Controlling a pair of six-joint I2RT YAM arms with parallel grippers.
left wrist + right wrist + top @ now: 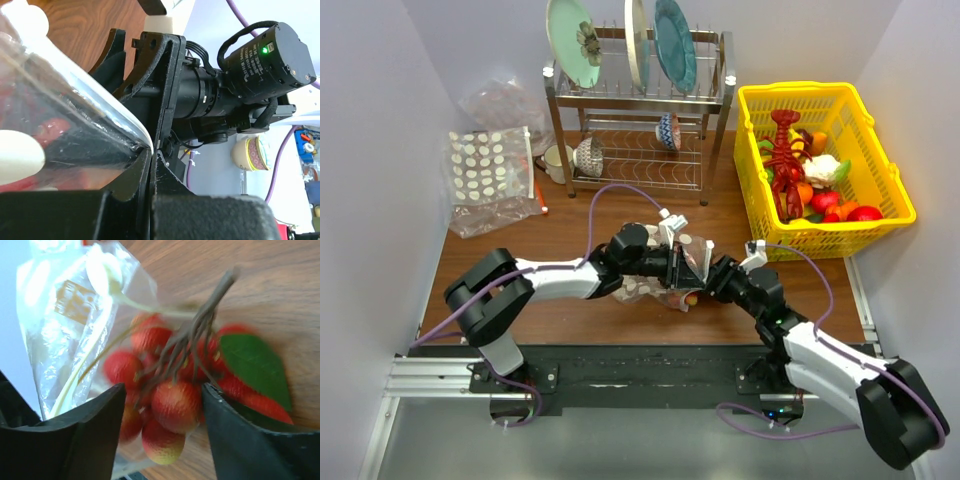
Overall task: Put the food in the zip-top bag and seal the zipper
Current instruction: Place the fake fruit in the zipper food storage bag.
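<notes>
With the left gripper point(152, 150) clamping the bag point(75, 112) edge at centre frame, the right gripper point(164, 390), jaws wide around the fruit bunch point(175, 407) at the mouth, should seat it fully inside before retracting.

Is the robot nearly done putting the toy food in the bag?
Done: the left gripper pinches the zip-top bag. In hand: a red fruit bunch between the right gripper's parted jaws, at the bag. Left: food in the yellow basket, then sealing.
</notes>
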